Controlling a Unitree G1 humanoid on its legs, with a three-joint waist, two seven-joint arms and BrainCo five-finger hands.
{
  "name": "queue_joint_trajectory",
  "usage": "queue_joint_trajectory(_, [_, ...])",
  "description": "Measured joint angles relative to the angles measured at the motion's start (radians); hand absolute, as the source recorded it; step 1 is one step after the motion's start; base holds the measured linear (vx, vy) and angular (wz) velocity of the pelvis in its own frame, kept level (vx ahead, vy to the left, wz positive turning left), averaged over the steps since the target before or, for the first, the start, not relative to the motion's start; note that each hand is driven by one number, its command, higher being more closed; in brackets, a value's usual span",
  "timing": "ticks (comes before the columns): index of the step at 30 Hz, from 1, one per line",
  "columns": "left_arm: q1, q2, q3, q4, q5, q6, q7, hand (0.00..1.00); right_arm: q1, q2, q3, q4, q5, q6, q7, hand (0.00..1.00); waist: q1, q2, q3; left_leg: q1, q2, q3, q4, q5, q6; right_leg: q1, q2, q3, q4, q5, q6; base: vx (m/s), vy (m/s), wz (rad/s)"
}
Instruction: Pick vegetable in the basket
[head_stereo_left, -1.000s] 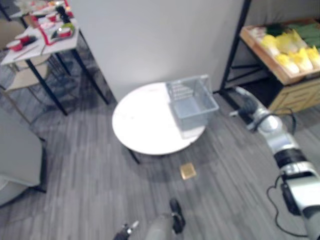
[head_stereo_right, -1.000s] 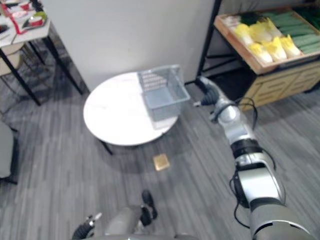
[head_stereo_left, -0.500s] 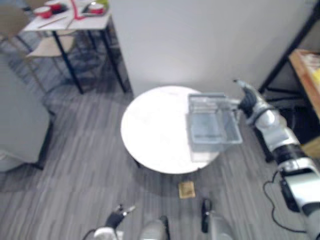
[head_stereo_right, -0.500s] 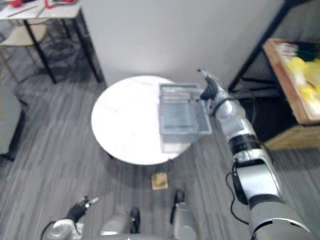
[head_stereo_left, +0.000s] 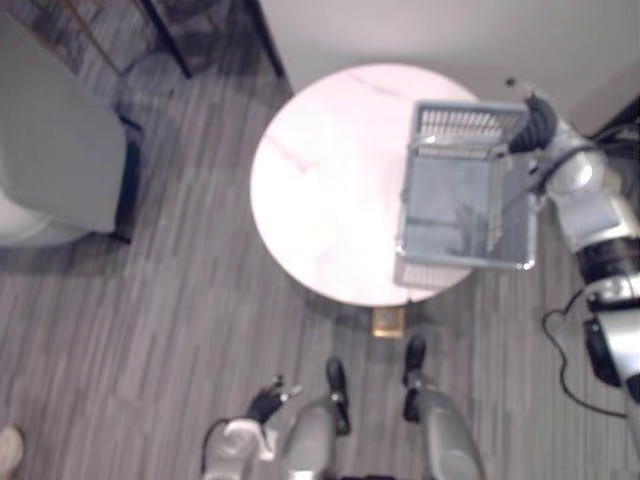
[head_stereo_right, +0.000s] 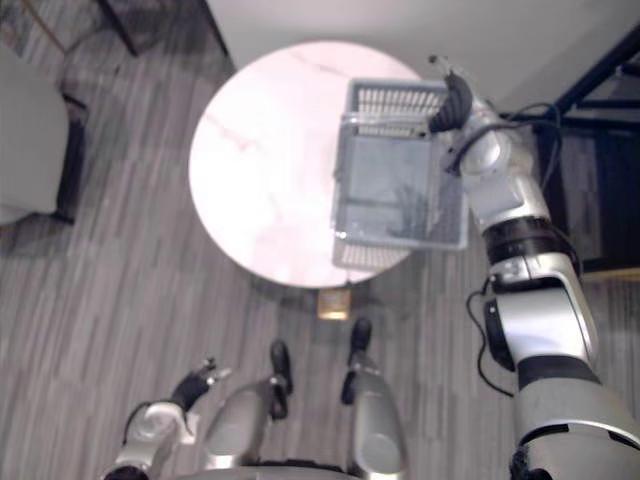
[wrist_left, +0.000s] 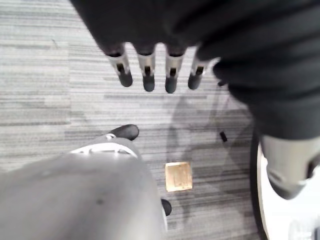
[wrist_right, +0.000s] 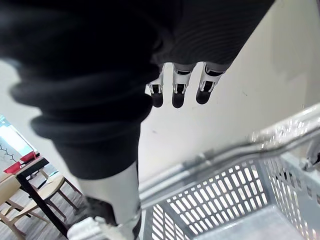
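The right robot hand (head_stereo_right: 456, 100) has swung over to the basket's (head_stereo_left: 460, 210) far rim, fingers straight (nothing held). The basket looks empty, so picking seems yet to begin. The left robot hand (head_stereo_left: 268, 402) hangs with fingers relaxed.

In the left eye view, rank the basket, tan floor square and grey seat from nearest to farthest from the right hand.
1. Basket, directly beside the right hand.
2. Tan floor square, lower middle, on the floor.
3. Grey seat, far left.

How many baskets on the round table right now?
1. A grey mesh basket sits at the round white table's right edge, overhanging it, with the right hand by its far rim.
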Motion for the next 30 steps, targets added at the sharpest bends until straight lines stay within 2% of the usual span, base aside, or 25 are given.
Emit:
queue_joint_trajectory(3, [0.000, 0.000, -0.037, 0.001, -0.006, -0.004, 0.027, 0.00, -0.030, -0.029, 0.001, 0.000, 0.002, 0.022, 0.000, 0.00, 0.003, 0.014, 0.015, -0.019, -0.006, -0.016, -0.047, 0.042, -0.004, -0.036, -0.001, -0.015, -0.001, 0.004, -0.006, 0.04, 0.007, 0.22])
queue_joint_trajectory(8, [0.000, 0.000, -0.056, 0.000, -0.007, -0.006, 0.049, 0.00, -0.037, -0.052, 0.001, 0.000, 0.002, 0.017, 0.000, 0.00, 0.003, 0.039, 0.029, -0.030, -0.011, -0.015, -0.052, 0.047, -0.006, -0.048, -0.006, -0.019, -0.001, 0.004, -0.006, 0.05, 0.035, 0.04])
queue_joint_trajectory(9, [0.000, 0.001, -0.065, -0.007, -0.007, -0.012, 0.054, 0.00, -0.040, -0.052, 0.003, -0.001, 0.001, 0.008, 0.000, 1.00, 0.002, 0.040, 0.029, -0.041, -0.014, -0.013, -0.052, 0.047, -0.006, -0.060, -0.009, -0.018, 0.002, 0.004, -0.006, 0.02, 0.035, 0.00])
queue_joint_trajectory(14, [-0.032, 0.000, -0.115, -0.021, -0.008, -0.016, 0.062, 0.00, -0.081, -0.088, 0.012, -0.019, -0.043, 0.006, 0.030, 1.00, 0.000, 0.065, 0.039, -0.080, -0.025, -0.017, -0.054, 0.058, 0.001, -0.102, -0.021, -0.020, 0.009, 0.006, -0.004, -0.02, 0.004, 0.05])
queue_joint_trajectory(16, [-0.042, -0.001, -0.136, -0.021, -0.015, -0.018, 0.065, 0.00, -0.106, -0.114, 0.041, -0.019, -0.062, 0.024, 0.051, 1.00, 0.001, 0.081, 0.042, -0.089, -0.031, -0.016, -0.069, 0.070, 0.002, -0.117, -0.025, -0.020, 0.006, 0.012, -0.004, 0.00, 0.000, 0.00])
queue_joint_trajectory(18, [-0.042, -0.001, -0.159, -0.019, -0.016, -0.026, 0.069, 0.00, -0.156, -0.149, 0.087, 0.008, -0.093, 0.026, 0.082, 1.00, 0.002, 0.105, 0.043, -0.090, -0.041, -0.013, -0.098, 0.088, 0.006, -0.129, -0.030, -0.017, -0.002, 0.016, -0.001, 0.00, 0.000, 0.00])
queue_joint_trajectory(20, [-0.042, 0.000, -0.162, -0.018, -0.014, -0.031, 0.078, 0.00, -0.178, -0.169, 0.109, 0.022, -0.096, 0.026, 0.105, 1.00, 0.002, 0.116, 0.043, -0.090, -0.044, -0.008, -0.109, 0.095, 0.007, -0.129, -0.029, -0.014, -0.016, 0.032, 0.000, 0.00, 0.006, -0.05])
queue_joint_trajectory(23, [-0.033, 0.001, -0.161, -0.019, -0.012, -0.068, 0.087, 0.00, -0.191, -0.176, 0.137, 0.051, -0.084, 0.012, 0.124, 1.00, 0.004, 0.117, 0.042, -0.081, -0.046, 0.010, -0.110, 0.095, 0.007, -0.121, -0.024, 0.007, -0.041, 0.052, 0.001, 0.02, 0.006, -0.16])
queue_joint_trajectory(27, [-0.014, 0.000, -0.149, -0.034, 0.006, -0.120, 0.082, 0.00, -0.166, -0.176, 0.161, 0.110, -0.069, -0.042, 0.158, 1.00, 0.015, 0.114, 0.040, 0.000, -0.048, 0.057, -0.118, 0.089, 0.006, -0.052, -0.007, 0.059, -0.083, 0.074, 0.004, 0.05, -0.003, -0.34])
queue_joint_trajectory(28, [-0.004, 0.000, -0.139, -0.040, 0.006, -0.127, 0.080, 0.00, -0.156, -0.173, 0.165, 0.122, -0.058, -0.050, 0.159, 1.00, 0.017, 0.113, 0.040, 0.012, -0.046, 0.060, -0.107, 0.079, 0.009, -0.040, -0.003, 0.073, -0.085, 0.074, 0.004, 0.05, -0.014, -0.54])
queue_joint_trajectory(30, [0.027, -0.002, -0.106, -0.050, 0.006, -0.144, 0.066, 0.00, -0.115, -0.150, 0.165, 0.140, -0.031, -0.074, 0.160, 1.00, 0.026, 0.099, 0.034, 0.021, -0.040, 0.060, 0.001, 0.013, 0.018, -0.002, 0.016, 0.138, -0.108, 0.077, 0.011, 0.07, -0.034, -0.83])
